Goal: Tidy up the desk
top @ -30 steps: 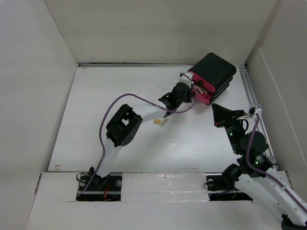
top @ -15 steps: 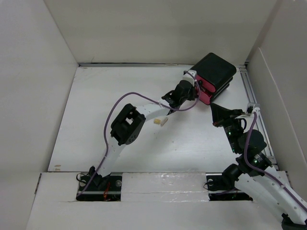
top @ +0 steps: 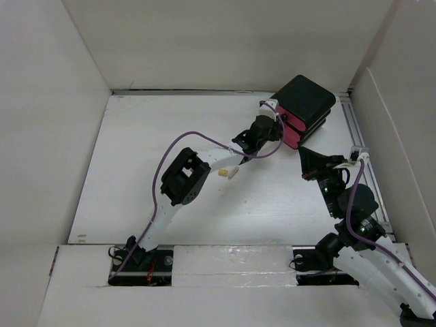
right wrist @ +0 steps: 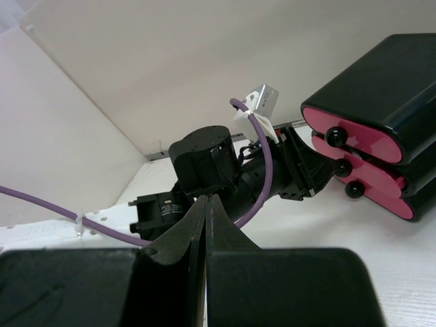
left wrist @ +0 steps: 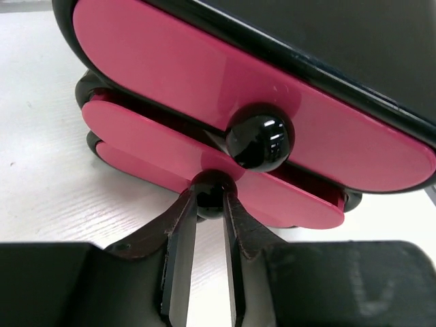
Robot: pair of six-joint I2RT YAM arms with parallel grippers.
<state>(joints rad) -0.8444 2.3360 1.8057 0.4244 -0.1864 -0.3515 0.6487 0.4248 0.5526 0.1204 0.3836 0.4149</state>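
The desk [top: 136, 170] is a white tabletop between white walls. A black box [top: 306, 99] with three pink drawers stands at its back right; it also shows in the left wrist view [left wrist: 381, 54] and the right wrist view [right wrist: 381, 82]. My left gripper [top: 271, 129] is at the box's pink front. In the left wrist view it [left wrist: 211, 201] is slightly open at a black drawer knob [left wrist: 212, 191] of a lower drawer, below another knob [left wrist: 259, 142]. My right gripper [top: 304, 153] hovers just in front of the box, shut and empty, as its wrist view [right wrist: 206, 199] shows.
A small beige object [top: 228, 172] lies on the desk beside the left forearm. A metal rail [top: 357, 133] runs along the right wall. The left arm's purple cable [top: 170, 153] loops over the desk's middle.
My left gripper has moved right toward the box, and the pink drawer at its fingers has slid back in. The right gripper has barely moved.
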